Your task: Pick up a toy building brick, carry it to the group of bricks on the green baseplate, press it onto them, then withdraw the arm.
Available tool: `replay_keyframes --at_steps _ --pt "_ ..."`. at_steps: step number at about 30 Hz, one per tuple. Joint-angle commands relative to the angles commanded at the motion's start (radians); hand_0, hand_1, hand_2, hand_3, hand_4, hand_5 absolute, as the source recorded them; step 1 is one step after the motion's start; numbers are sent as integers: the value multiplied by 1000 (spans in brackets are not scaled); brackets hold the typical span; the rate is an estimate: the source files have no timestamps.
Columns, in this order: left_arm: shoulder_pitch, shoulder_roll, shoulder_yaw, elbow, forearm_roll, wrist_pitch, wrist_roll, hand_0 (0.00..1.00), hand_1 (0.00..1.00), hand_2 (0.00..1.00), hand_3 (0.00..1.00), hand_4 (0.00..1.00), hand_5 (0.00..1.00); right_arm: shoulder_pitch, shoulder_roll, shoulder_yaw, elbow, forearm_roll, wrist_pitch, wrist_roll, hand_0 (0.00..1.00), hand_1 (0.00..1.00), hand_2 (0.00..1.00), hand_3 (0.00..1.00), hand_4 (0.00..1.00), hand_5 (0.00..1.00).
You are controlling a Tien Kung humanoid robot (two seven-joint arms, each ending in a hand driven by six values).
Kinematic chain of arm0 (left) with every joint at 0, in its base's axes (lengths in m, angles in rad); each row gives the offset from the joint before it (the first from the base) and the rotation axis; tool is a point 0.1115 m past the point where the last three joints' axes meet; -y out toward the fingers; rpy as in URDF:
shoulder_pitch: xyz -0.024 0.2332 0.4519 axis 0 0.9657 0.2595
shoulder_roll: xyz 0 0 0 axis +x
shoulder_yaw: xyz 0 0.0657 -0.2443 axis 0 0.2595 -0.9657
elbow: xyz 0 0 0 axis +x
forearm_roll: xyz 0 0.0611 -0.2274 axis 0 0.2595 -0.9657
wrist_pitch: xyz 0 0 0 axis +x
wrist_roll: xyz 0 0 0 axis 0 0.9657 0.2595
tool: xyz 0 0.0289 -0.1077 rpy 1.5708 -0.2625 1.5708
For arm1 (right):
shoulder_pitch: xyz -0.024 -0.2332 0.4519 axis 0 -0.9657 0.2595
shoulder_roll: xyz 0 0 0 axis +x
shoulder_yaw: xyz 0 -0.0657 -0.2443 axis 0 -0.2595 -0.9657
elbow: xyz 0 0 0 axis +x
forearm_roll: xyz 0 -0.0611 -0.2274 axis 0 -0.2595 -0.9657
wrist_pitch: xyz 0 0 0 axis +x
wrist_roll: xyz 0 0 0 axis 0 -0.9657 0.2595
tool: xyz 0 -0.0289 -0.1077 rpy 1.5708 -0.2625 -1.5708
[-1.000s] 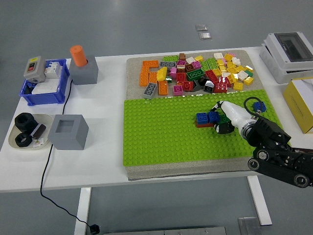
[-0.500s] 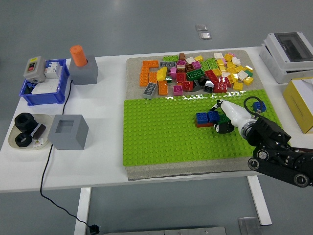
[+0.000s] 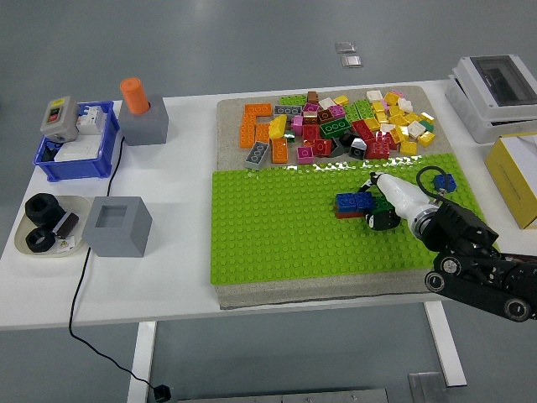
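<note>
Right hand (image 3: 384, 204) at blue brick group (image 3: 356, 202) on green baseplate (image 3: 277, 235), grip unclear from here | step: pressing, I judge | next: I'd lift clear, withdraw.

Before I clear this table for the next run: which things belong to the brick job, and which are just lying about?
Belongs to the job:
- green baseplate
- group of bricks on it
- loose brick pile
- right hand, at the group

Just lying about:
- blue bin
- orange cylinder in its grey block
- hollow grey block
- black nuts
- yellow box
</note>
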Motion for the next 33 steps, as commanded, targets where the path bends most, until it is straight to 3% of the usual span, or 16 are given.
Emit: replay_keyframes --at_steps 16,27,28,33 --pt "2 0 6 0 -5 -1 -3 849 896 865 635 925 468 0 -3 -1 2 4 3 4 998 998 998 736 644 6" --pt "1 -1 11 0 -11 -5 -2 850 897 865 635 925 466 3 -32 42 45 20 19 20 998 998 998 754 669 4" --pt "0 -1 12 0 -12 -6 -2 850 897 863 633 925 452 2 -33 47 49 22 20 22 998 998 998 817 848 113" --pt "0 -1 17 0 -19 -10 -1 850 897 863 633 925 452 -5 -54 76 96 35 31 28 998 998 998 817 848 113"
